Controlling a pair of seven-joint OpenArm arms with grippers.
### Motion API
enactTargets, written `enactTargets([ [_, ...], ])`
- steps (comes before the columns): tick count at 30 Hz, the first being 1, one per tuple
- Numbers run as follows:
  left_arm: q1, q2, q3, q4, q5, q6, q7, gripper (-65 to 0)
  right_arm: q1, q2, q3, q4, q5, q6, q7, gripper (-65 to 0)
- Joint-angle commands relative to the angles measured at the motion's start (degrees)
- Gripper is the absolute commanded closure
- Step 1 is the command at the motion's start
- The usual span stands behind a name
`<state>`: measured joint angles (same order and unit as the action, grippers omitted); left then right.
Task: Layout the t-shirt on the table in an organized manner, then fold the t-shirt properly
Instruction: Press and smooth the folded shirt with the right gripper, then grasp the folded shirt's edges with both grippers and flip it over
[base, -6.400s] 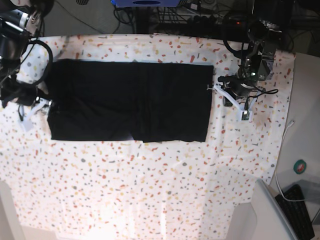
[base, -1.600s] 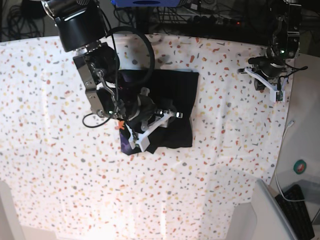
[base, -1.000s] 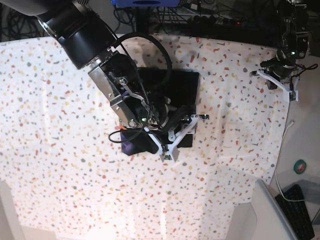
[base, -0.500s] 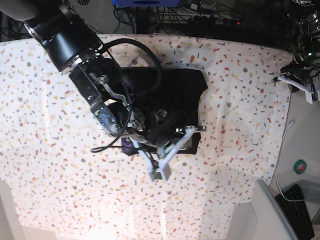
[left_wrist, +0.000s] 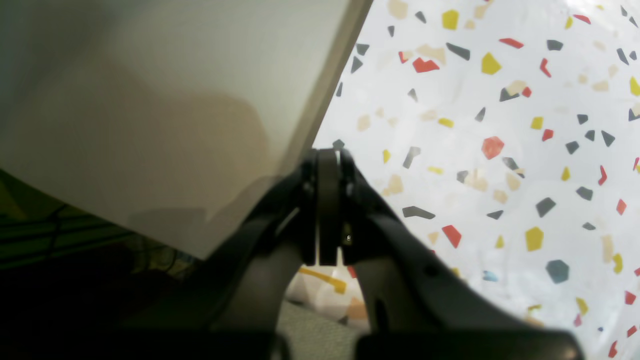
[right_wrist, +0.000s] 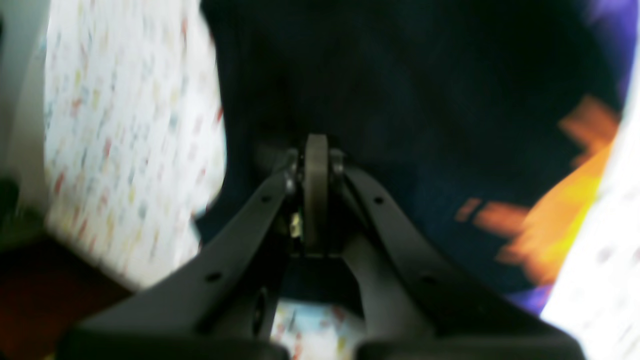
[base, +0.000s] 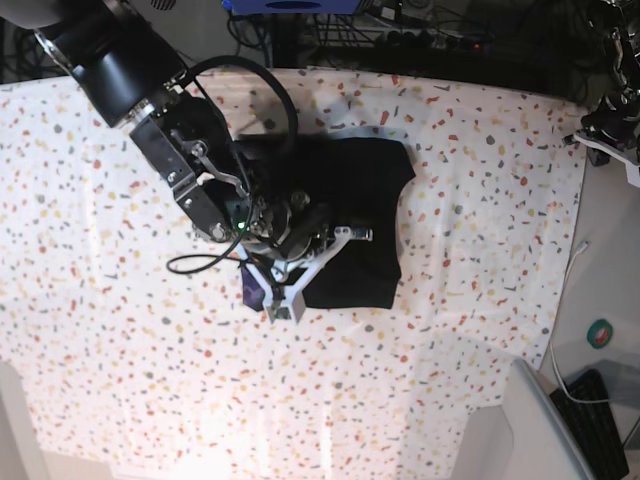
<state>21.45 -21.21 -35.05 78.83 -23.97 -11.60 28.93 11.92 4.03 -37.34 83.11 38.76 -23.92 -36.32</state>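
Base view: flecked table (base: 480, 150) under folded t-shirt (base: 365, 190); both tools closed, empty

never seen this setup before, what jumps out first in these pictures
The black t-shirt lies folded into a compact, fairly flat bundle near the middle of the flecked table. The big right arm reaches over it from the upper left, its gripper in the air above the shirt. In the right wrist view the fingers are shut above the dark cloth, with orange and purple print showing at the right.
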Motion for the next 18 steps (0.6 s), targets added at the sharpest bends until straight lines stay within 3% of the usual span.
enactTargets([
  [1, 0.22, -0.19, 0.98, 2.98, -0.25, 0.12, -1.37, 0.0, 2.45, 1.55, 0.38, -0.43, -0.04, 0.14, 1.99, 0.0],
  [12, 0.04, 10.27, 24.45, 22.58, 0.01, 0.47, -1.37, 0.0, 4.21, 3.48, 0.46, -1.48, 0.05, 0.85, 2.25, 0.0],
  [16, -4.79, 11.59, 31.05, 21.00, 0.10, 0.83, -1.37, 0.0, 4.03, 5.77, 1.43, -1.13, 0.05, 0.85, 2.34, 0.0],
  [18, -7.25, 11.59, 33.42, 16.25, 0.10, 3.64, -1.37, 0.0, 4.21, 6.30, 2.05, -0.96, -0.04, 0.93, 2.43, 0.0],
])
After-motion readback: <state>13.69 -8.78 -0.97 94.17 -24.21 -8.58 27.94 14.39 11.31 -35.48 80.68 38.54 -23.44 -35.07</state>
